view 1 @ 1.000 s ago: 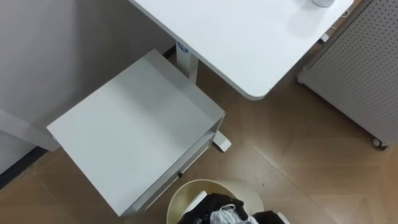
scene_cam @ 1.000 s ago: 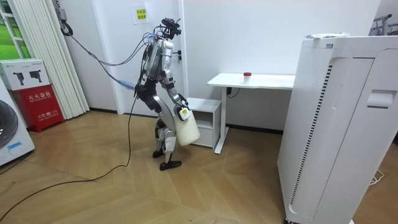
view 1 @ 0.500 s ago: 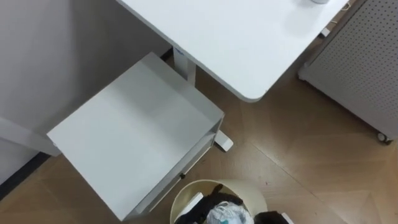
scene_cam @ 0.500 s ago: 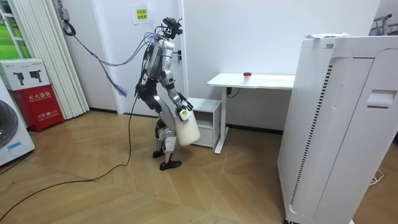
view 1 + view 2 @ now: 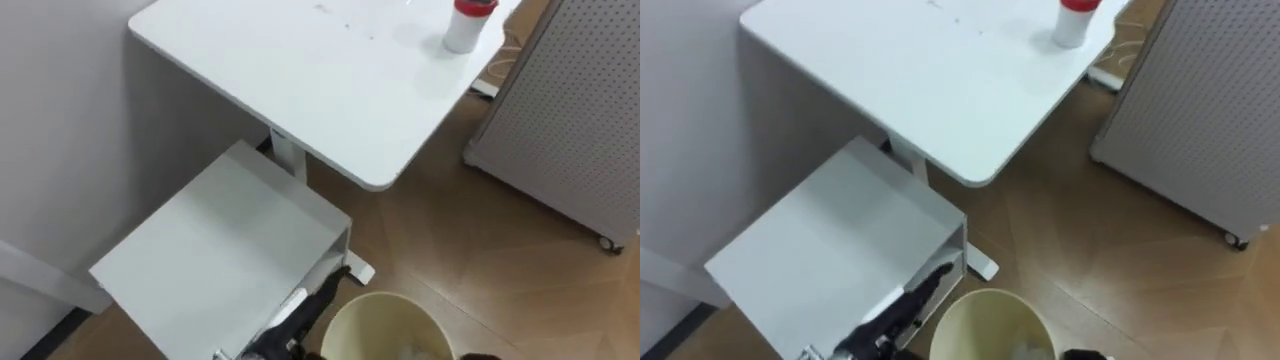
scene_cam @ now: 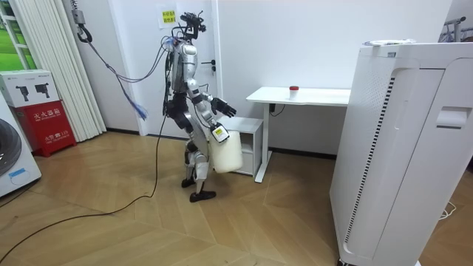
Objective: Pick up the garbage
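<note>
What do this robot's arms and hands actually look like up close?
The arms are slim silver-grey segments. The left hand is black, with long thin fingers. The right hand bears a small white tag on its back.

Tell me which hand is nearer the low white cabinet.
Left. The left hand is at the front edge of the cabinet, fingers straight; the right hand is at the bin, farther off.

Red-capped white container (image 5: 466, 25) upright near desk (image 5: 300, 70) edge; open cream bin (image 5: 385, 296) below.
</note>
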Robot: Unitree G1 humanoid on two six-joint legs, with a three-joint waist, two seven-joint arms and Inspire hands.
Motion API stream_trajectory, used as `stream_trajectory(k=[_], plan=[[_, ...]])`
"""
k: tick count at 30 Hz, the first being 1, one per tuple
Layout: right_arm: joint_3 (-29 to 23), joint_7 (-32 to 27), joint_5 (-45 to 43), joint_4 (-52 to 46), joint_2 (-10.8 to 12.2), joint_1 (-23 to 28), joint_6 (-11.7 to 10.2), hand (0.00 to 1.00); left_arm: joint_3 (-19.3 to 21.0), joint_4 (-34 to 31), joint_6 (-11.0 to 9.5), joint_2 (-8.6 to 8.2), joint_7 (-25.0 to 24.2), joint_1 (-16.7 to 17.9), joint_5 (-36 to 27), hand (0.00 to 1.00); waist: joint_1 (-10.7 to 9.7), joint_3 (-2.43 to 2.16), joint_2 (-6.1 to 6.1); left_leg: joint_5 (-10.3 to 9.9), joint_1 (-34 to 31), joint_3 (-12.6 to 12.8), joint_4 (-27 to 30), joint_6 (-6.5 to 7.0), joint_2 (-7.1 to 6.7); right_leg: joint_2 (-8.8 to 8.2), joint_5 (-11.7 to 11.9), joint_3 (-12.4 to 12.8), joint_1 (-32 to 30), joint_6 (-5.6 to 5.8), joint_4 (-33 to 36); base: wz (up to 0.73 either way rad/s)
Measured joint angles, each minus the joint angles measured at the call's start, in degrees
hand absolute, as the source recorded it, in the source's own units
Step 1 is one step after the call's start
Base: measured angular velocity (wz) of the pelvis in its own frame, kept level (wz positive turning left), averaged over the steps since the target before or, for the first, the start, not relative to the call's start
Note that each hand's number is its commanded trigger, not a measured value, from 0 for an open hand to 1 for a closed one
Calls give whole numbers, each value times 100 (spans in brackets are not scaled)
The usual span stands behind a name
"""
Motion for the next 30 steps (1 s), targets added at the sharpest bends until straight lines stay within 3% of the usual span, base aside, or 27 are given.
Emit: stream_trajectory(k=[1,4,6,10,12,17,20,22,23,24,26,30], plan=[[-3,11,0,0,-1,35,0,100,45,-33,0,-2,-4,57,39,0,10,-3,4,-39,104,71,-4,-5,27,-7,0,-28,65,-1,-4,-71],[6,109,-13,-196,3,197,4,100,222,-67,0,-6,-16,173,263,0,11,-11,17,-201,579,344,-73,-37,99,-148,-1,-440,345,-45,10,-66],[25,187,4,-250,-13,257,2,100,284,-222,0,-1,-6,178,364,0,-19,-52,-23,-216,886,531,-226,-47,96,-230,5,-626,519,-64,-46,-38],[9,262,26,-404,-13,327,1,100,428,-857,-39,-50,-6,370,376,0,-53,-100,-84,-206,1209,612,-394,-74,99,-236,36,-785,809,-63,-218,-15],[-4,380,18,-405,-9,394,-2,100,510,-1144,-44,-23,-3,542,374,0,-112,-151,-146,-190,1492,608,-557,-118,107,-205,36,-892,1098,-63,-386,0],[-14,446,-71,-697,-4,524,-68,100,854,-1390,-43,79,27,762,351,0,-160,-177,-148,-255,1923,609,-678,-234,224,-30,61,-972,1586,-79,-739,-8],[-14,471,-42,-971,-4,726,-127,100,1073,-1723,-46,47,170,988,268,0,-5,-198,-122,-302,2160,599,-713,-321,272,112,93,-960,1788,-113,-888,-34],[-5,489,-80,-1051,-3,727,-127,100,1272,-1837,-46,-1,312,1140,275,0,234,-210,-82,-304,2329,234,-739,-323,231,176,127,-917,1842,-170,-896,-90],[21,495,-123,-1107,2,731,-149,100,1380,-1886,-46,-16,420,1237,275,0,303,-215,-38,-303,2414,-270,-738,-322,160,224,143,-784,1933,-196,-896,-78],[46,499,-168,-1109,9,734,-173,100,1462,-1890,-46,-15,483,1277,274,0,302,-224,-7,-303,2487,-602,-749,-323,109,250,143,-665,1985,-196,-894,-65],[54,539,-181,-1111,8,744,-174,100,1545,-1932,-46,-14,582,1277,275,0,283,-218,33,-302,2586,-827,-889,-325,68,319,142,-594,2010,-195,-896,-33],[-16,505,-194,-1273,-22,898,-172,100,1619,-2255,-51,-25,920,1298,286,0,233,-217,35,-272,2699,-827,-1222,-373,19,358,149,-477,1891,-183,-873,-13]])
